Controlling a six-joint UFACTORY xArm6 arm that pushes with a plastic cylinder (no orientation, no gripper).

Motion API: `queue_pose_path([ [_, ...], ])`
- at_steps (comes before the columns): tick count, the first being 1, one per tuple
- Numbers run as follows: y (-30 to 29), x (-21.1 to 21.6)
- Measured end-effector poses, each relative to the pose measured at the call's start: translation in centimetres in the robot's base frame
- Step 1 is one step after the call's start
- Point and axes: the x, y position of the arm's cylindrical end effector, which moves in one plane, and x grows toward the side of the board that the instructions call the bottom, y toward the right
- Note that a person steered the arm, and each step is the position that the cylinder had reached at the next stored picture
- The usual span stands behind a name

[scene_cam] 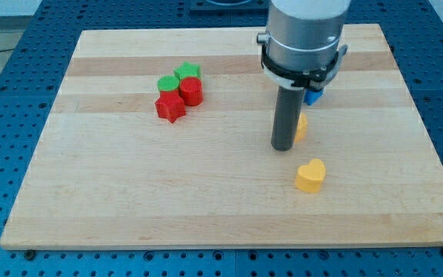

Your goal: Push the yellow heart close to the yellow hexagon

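The yellow heart (310, 175) lies on the wooden board (129, 192) right of centre, toward the view's bottom. The yellow hexagon (301, 126) sits just above it, mostly hidden behind my rod; only its right edge shows. My tip (284, 147) rests on the board to the left of the hexagon, touching or nearly touching it, and up-left of the heart with a small gap between them.
A cluster at upper left of centre holds a red star (170, 107), a red cylinder (191, 91), a green star (188, 72) and a green cylinder (166, 83). A blue block (312, 96) peeks out behind the arm's body.
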Motion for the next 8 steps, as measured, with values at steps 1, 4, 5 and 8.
queue_pose_path([
  [1,1.1,-2.1],
  [4,-1.7,-1.7],
  [5,-4.0,2.3],
  [8,0.8,10.9],
])
